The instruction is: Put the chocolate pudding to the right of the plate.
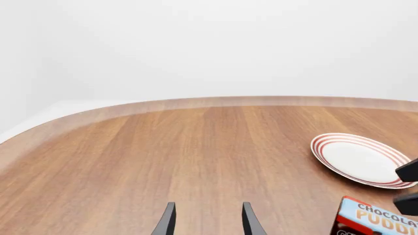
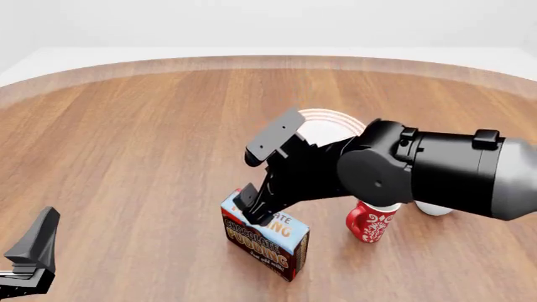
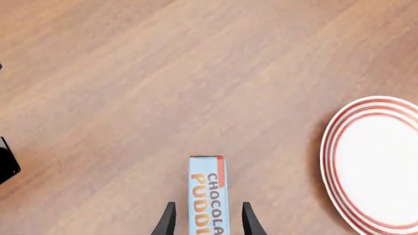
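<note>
Standing on the wooden table [image 2: 126, 138], the chocolate pudding [image 2: 264, 242] rests upright on a narrow face, near the front edge and nearer to the camera than the plate [image 2: 331, 126]. Its light blue lettered top faces upward, dark brown front toward the camera.

Right gripper [image 3: 206, 220]: positioned directly above the carton, fingers [image 3: 166, 220] straddling its narrow top, one on either side. The jaws stand parted slightly wider than the carton; a thin gap shows on each side in the right wrist view, so contact is not confirmed (no grasp evident).

Left gripper [image 1: 206, 220]: low at the front-left of the table, well apart from the carton. Its fingers are spread with bare tabletop between them, holding nothing.

Plate: white with red rings, lying flat beyond the carton and largely hidden by the right arm in the front view.

Other items: a red patterned mug [image 2: 369, 221] stands to the right of the carton, partly under the right arm. A pale rounded object [image 2: 434, 209] just beyond it cannot be identified.
</note>
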